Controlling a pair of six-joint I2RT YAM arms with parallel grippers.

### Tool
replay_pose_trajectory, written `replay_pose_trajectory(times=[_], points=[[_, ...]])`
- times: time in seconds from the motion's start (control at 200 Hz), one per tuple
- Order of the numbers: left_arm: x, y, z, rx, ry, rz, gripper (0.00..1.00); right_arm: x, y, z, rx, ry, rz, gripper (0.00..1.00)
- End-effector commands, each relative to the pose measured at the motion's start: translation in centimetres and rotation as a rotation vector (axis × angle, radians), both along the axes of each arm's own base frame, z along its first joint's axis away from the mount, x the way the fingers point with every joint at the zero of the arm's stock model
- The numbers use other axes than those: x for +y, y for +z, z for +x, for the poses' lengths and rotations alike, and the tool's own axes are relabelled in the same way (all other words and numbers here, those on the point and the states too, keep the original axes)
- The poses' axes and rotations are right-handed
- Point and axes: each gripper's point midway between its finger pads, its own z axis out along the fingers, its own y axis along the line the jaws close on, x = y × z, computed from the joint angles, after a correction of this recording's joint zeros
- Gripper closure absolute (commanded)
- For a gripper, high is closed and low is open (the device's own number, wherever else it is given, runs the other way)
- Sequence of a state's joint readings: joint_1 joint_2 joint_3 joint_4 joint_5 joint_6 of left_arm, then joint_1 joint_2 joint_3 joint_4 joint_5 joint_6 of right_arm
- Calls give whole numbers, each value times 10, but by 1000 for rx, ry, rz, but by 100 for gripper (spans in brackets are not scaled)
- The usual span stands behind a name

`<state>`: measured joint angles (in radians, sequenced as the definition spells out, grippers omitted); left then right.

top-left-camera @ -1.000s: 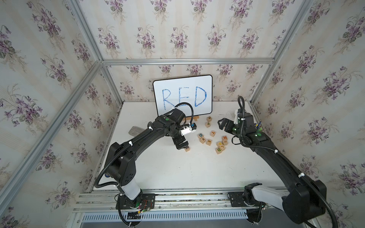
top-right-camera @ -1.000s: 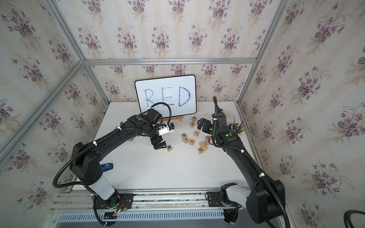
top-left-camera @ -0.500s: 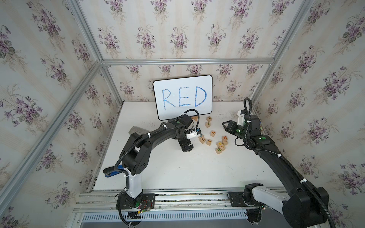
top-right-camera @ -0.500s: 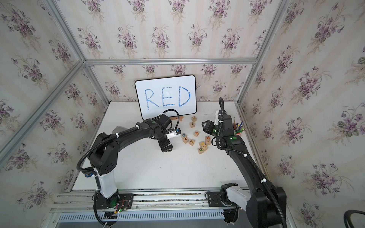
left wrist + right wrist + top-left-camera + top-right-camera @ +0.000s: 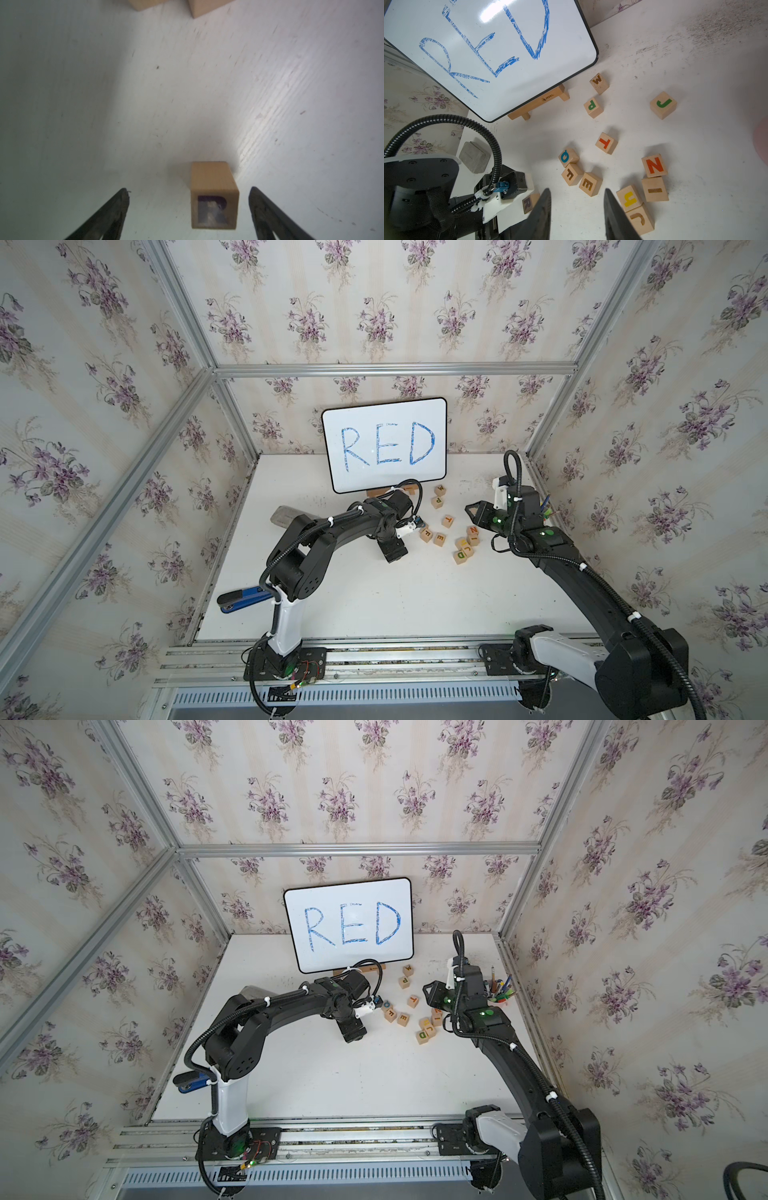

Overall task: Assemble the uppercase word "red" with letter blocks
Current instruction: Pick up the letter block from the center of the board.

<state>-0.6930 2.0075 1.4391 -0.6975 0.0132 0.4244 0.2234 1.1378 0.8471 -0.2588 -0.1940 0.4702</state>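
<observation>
The R block, a light-wood cube with a dark R, stands on the white table between the jaws of my left gripper. The jaws are open, with a gap on each side of the block. In both top views that gripper points down and hides the R. The E block lies just right of it. The green D block lies nearer the front. My right gripper hovers above the pile, jaws narrowly open and holding nothing. The N block and I block lie below it.
The white board with blue RED stands at the back on a wooden stand. Other cubes, W, P, T and N, are scattered at centre right. A grey block, a blue-handled tool and a pen cup sit near the walls.
My left arm has folded its elbow back and set its gripper down over the R block, jaws narrowing a little. The right gripper's jaws have closed most of the way.
</observation>
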Motion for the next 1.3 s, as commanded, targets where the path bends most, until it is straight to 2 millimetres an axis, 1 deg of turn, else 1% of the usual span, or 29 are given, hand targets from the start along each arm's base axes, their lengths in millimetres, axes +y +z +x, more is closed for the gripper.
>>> replay_pose_trajectory(times=[0.0,0.08,0.14,0.22,0.265,0.335,0.4,0.475,0.59,0.64,0.69,0.705,0.785,0.805,0.845,0.919,1.009,1.169,1.244,1.294], points=[[2,-4,0,-7,19,18,15,2,2,4,-20,6,-1,58],[3,-7,1,-8,26,28,19,3,1,4,-18,8,-8,59],[3,-8,1,-7,31,28,26,3,-1,3,-16,10,-10,59],[2,-9,2,-7,39,28,28,3,-2,2,-15,8,-10,58],[2,-9,3,-8,45,31,32,3,-3,2,-14,9,-10,58],[2,-9,3,-7,52,30,33,3,-4,2,-12,9,-12,58],[1,-10,3,-6,59,28,38,3,-5,1,-12,9,-15,59],[1,-10,4,-4,68,24,38,2,-6,1,-10,7,-18,59],[0,-8,5,-6,79,18,41,1,-9,0,-6,7,-26,59],[0,-8,5,-7,83,18,44,1,-9,0,-6,8,-28,59],[0,-8,5,-7,88,19,44,1,-10,0,-4,7,-27,59],[0,-8,6,-7,88,20,48,1,-11,0,-4,8,-28,60],[0,-7,7,-12,101,21,55,1,-12,0,-1,10,-29,60],[0,-8,7,-10,103,22,59,1,-12,0,-1,9,-30,60],[1,-8,7,-10,109,24,64,1,-13,1,-1,10,-31,61],[3,-7,8,-18,129,29,68,1,-13,0,0,8,-32,61],[7,-4,11,-33,160,43,68,1,-12,1,-4,9,-34,61],[16,6,16,-41,237,35,72,2,-10,4,-6,14,-37,61],[25,13,20,-36,296,30,72,3,-10,6,-4,19,-33,61],[34,16,23,-31,349,29,71,4,-9,7,-5,21,-32,61]])
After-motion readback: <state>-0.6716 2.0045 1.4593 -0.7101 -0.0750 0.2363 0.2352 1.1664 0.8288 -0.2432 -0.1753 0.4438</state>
